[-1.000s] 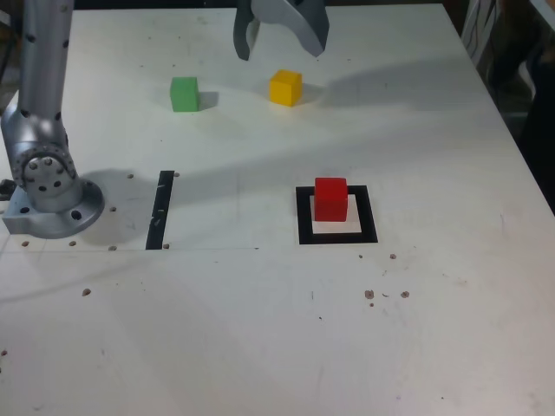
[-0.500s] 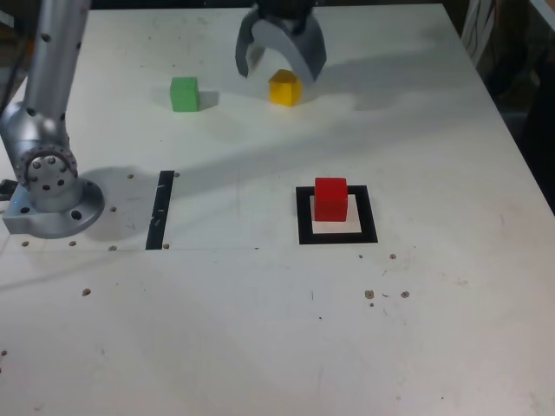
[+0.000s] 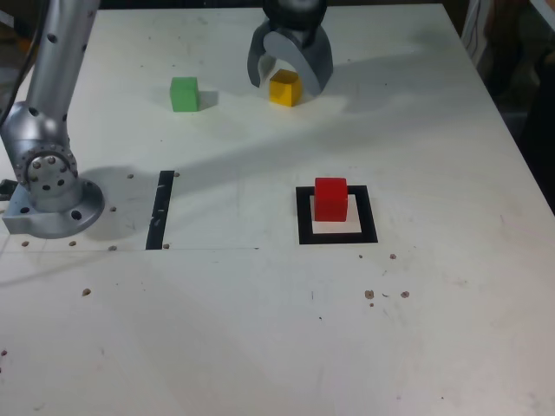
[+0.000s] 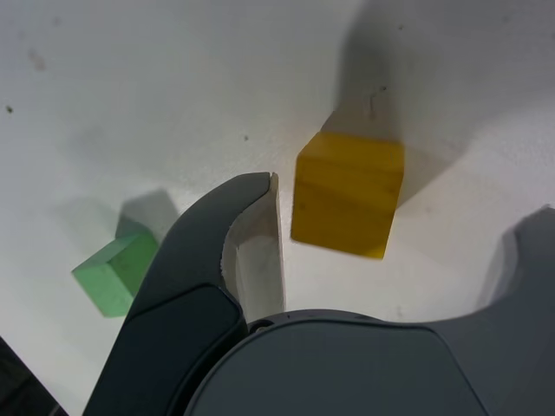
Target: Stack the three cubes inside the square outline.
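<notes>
Since the earlier frame our gripper [image 3: 290,76] has come down around the yellow cube [image 3: 285,87], jaws wide open and holding nothing, so with the red cube [image 3: 330,198] already inside the square outline [image 3: 336,234], we next must close and lift.

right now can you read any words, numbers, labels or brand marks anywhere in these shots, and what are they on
None can be read in either view.
The red cube, yellow cube and green cube have plain faces.
The square outline and the tape strip are bare black.
The gripper and the arm base show no marking.
</notes>
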You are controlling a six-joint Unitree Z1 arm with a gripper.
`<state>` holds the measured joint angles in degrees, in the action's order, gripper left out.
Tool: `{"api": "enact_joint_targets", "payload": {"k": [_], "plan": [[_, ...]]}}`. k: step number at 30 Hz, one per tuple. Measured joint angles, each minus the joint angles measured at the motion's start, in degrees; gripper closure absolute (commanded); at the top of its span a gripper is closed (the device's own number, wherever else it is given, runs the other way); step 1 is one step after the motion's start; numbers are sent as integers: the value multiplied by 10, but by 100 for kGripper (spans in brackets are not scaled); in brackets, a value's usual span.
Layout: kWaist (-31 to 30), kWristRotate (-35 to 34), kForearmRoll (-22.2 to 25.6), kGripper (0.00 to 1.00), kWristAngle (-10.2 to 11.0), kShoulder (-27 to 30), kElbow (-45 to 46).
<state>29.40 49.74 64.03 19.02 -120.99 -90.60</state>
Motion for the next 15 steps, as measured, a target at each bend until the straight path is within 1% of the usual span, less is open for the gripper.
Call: {"api": "enact_joint_targets", "payload": {"k": [6, 10, 15], "plan": [[0, 0, -11, 29, 0, -12, -3], [3, -3, -21, 34, 0, -12, -6], [3, -3, -29, 44, -3, -20, -7]]}}
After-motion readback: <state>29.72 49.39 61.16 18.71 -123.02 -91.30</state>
